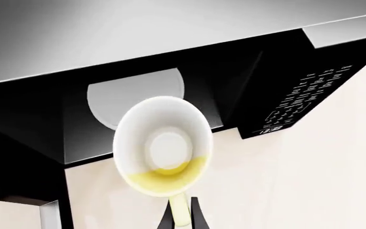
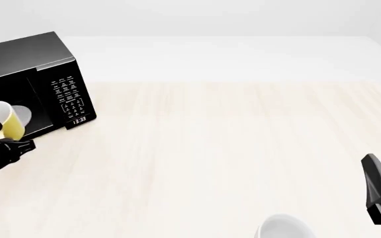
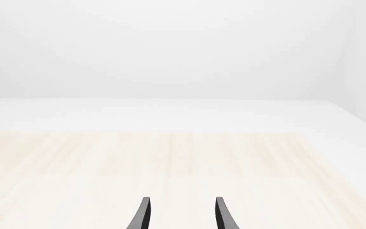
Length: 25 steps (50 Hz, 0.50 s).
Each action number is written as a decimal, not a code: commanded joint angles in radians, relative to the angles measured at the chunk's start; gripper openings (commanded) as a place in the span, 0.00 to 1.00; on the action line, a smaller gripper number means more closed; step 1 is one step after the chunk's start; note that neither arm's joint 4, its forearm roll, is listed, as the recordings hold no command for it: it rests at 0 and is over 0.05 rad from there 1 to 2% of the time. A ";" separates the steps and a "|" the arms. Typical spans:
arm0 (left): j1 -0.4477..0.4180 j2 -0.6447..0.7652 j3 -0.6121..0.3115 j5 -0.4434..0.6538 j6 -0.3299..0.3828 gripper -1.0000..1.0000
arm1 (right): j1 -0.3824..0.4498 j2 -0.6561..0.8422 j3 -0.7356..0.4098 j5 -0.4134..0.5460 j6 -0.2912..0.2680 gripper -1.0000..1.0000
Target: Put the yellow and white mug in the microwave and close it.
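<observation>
The left gripper point(image 1: 183, 214) is pinching the yellow loop handle of the yellow and white mug point(image 1: 162, 145), its two dark fingers pressed against either side of the handle, and is holding the mug tipped so its white inside is facing the wrist camera. In the front view the mug point(image 2: 4, 121) is hanging at about nine o'clock, right at the open mouth of the microwave point(image 2: 28, 57), in front of the white turntable plate point(image 1: 135, 93) that is showing inside the black cavity; it is not yet resting on the plate. The keypad panel point(image 2: 69, 96) is sitting just beside the opening, with the clock display below it. The right gripper point(image 3: 180, 214) is hovering over the pale wooden table point(image 2: 230, 148) at about four o'clock, well apart from the microwave, its fingers spread and gripping nothing. A plain white cup point(image 2: 283, 228) is peeking in at five o'clock, near the right gripper.
</observation>
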 commanded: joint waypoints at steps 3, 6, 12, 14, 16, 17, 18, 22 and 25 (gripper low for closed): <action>0.026 0.083 -0.050 -0.022 -0.002 0.00 | -0.001 -0.001 0.001 0.000 0.001 1.00; 0.025 0.090 -0.058 -0.021 -0.003 0.00 | -0.001 -0.001 0.001 0.000 0.001 1.00; 0.028 0.103 -0.091 -0.004 -0.009 0.00 | -0.001 -0.001 0.001 0.000 0.001 1.00; 0.030 0.108 -0.097 -0.004 -0.009 0.00 | -0.001 -0.001 0.001 0.000 0.001 1.00; 0.031 0.114 -0.106 -0.001 -0.010 0.00 | -0.001 -0.001 0.001 0.000 0.001 1.00; 0.030 0.116 -0.109 0.000 -0.012 0.00 | -0.001 -0.001 0.001 0.000 0.001 1.00; 0.029 0.121 -0.115 0.003 -0.013 0.00 | -0.001 -0.001 0.001 0.000 0.001 1.00; 0.032 0.144 -0.145 0.008 -0.016 0.00 | -0.001 -0.001 0.001 0.000 0.001 1.00; 0.037 0.164 -0.162 0.009 -0.018 0.00 | -0.001 -0.001 0.001 0.000 0.001 1.00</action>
